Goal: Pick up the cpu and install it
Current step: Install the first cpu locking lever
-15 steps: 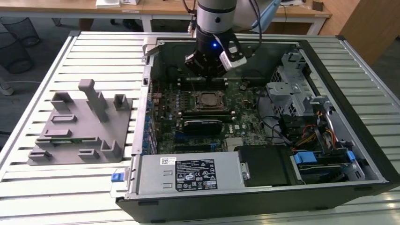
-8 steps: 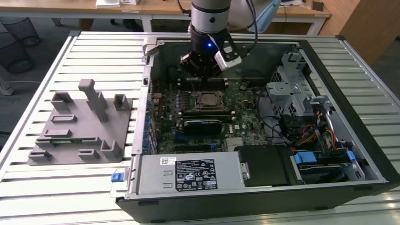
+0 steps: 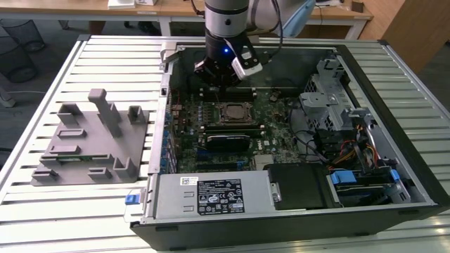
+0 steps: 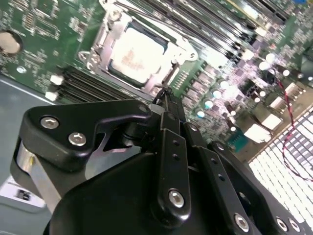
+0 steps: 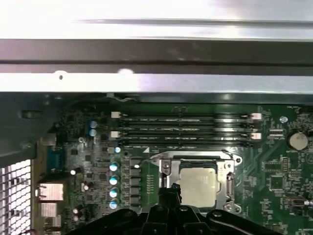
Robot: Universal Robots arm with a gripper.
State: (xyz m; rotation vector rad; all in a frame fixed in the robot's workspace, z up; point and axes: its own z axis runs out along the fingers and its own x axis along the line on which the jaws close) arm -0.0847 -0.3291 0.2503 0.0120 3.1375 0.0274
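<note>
The cpu, a pale silver square, lies flat inside the metal socket frame on the green motherboard of the open computer case. My gripper hangs just above the board, at the socket's far edge in the exterior view. Its black fingers are pressed together at the tip, with nothing between them. In both wrist views the fingertip sits beside the socket frame's rim, apart from the cpu's top.
Black memory slots run beside the socket. A grey fixture with upright blocks stands on the slatted table at the exterior view's left. The case holds a power supply, a drive cage and cables.
</note>
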